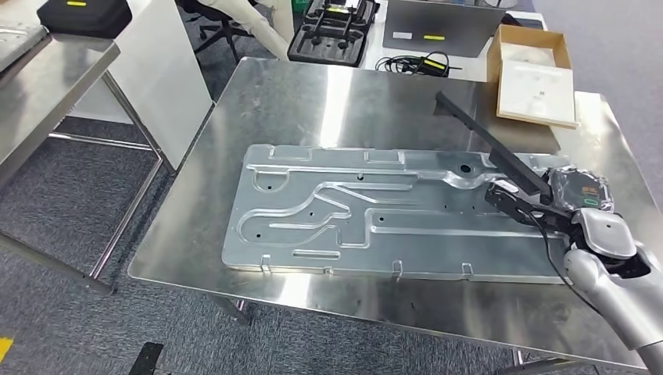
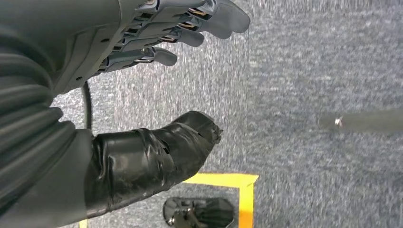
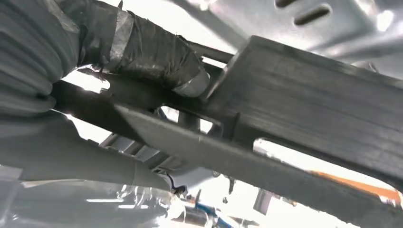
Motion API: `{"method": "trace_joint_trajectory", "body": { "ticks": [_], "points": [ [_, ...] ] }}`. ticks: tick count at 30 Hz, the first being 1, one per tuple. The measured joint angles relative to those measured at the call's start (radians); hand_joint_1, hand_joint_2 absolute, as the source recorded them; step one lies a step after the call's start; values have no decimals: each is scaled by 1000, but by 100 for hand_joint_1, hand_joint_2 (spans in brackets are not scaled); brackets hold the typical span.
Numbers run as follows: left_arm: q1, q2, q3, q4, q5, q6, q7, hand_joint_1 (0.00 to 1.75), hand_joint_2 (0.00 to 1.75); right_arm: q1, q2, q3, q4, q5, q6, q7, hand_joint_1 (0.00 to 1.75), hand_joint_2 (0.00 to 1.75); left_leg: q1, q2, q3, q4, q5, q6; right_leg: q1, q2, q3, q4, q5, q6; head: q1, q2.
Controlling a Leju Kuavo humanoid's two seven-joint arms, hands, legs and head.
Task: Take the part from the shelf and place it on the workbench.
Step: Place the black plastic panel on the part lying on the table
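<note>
1. The right hand (image 1: pixel 522 200) has its dark fingers closed around the near end of a long black part (image 1: pixel 491 145); in the right wrist view the taped thumb (image 3: pixel 157 52) presses against the part's dark flat body (image 3: pixel 304 99).
2. The black part's long axis runs diagonally from the hand, at the right side of the workbench (image 1: pixel 313 101), away and to the left, with its far tip raised and pointing toward the bench's back edge.
3. It sits above the right end of a large stamped metal panel (image 1: pixel 352 211) that lies flat on the workbench; whether the part touches the panel cannot be told.
4. The left hand (image 2: pixel 157 71) hangs over grey carpet (image 2: pixel 309 71), fingers spread and apart from the taped thumb, holding nothing.
5. Yellow floor tape (image 2: pixel 242 190) lies below that hand.
6. At the back right of the bench sits an open cardboard box (image 1: pixel 534 74).
</note>
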State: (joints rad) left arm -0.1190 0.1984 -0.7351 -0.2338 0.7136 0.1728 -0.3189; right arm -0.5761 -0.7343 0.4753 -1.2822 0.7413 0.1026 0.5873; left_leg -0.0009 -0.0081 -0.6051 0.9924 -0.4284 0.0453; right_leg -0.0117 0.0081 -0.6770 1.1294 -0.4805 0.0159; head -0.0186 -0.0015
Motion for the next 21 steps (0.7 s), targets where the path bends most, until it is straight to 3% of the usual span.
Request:
{"method": "trace_joint_trajectory", "body": {
  "ticks": [2,3,4,5,7,9,12,14,17,19,20,21],
  "points": [
    [-2,-1,0,0,-1,6,0,0,175,5,-1,-1,4,4,0,-1,175,175,0,0,1,3,-3,4,-3,0,-60,127,-54,7,0,0],
    [-3,-3,0,0,-3,9,0,0,175,8,-1,-1,5,7,0,-1,175,175,1,0,1,6,-5,4,-6,-1,-81,168,-63,11,0,0],
    [-3,-5,0,0,-5,10,-1,0,175,11,-1,-1,6,10,0,-1,175,175,2,0,1,9,-8,2,-10,-1,-85,173,-53,14,0,0],
    [-3,-7,0,0,-7,9,-4,0,175,12,-1,-1,7,12,0,-2,175,175,4,0,1,15,-13,-1,-14,-1,-70,139,-27,19,0,0],
    [-3,-9,0,0,-10,-3,-16,0,175,12,-1,-1,7,17,0,-3,175,175,7,-2,-3,33,-26,-13,-21,-3,-9,19,26,27,1,0],
    [-4,-7,0,0,-10,-24,-32,0,175,11,-1,-2,5,23,1,-5,175,175,4,-4,-10,53,-37,-25,-22,-1,27,-49,39,22,0,0],
    [-5,-5,0,0,-13,-43,-44,0,175,13,-2,-3,1,28,1,-6,175,175,3,-7,-14,57,-39,-34,-18,1,28,-51,36,2,-3,0],
    [-6,-5,0,0,-13,-45,-45,0,175,11,-2,-4,-2,29,1,-7,175,175,5,-5,-24,84,-61,-42,-19,0,30,-53,37,-10,-5,0],
    [-8,-6,0,0,-14,-46,-47,0,175,10,-1,-5,-5,29,1,-7,175,175,6,0,-96,243,-142,-51,-15,-3,31,-54,37,-21,-8,0],
    [-7,-6,0,0,-14,-47,-48,0,175,11,-1,-5,-5,29,2,-7,175,175,6,1,-134,319,-160,-49,-10,-4,31,-54,37,-23,-8,0],
    [-6,-6,0,0,-14,-47,-48,0,175,12,-1,-5,-5,29,2,-7,131,131,5,1,-130,309,-144,-45,-7,-4,31,-54,37,-23,-8,0],
    [-6,-6,0,0,-14,-47,-48,0,175,12,-1,-6,-5,29,2,-7,87,87,4,0,-108,264,-115,-39,-5,-4,32,-54,37,-23,-8,0]
  ]
}}
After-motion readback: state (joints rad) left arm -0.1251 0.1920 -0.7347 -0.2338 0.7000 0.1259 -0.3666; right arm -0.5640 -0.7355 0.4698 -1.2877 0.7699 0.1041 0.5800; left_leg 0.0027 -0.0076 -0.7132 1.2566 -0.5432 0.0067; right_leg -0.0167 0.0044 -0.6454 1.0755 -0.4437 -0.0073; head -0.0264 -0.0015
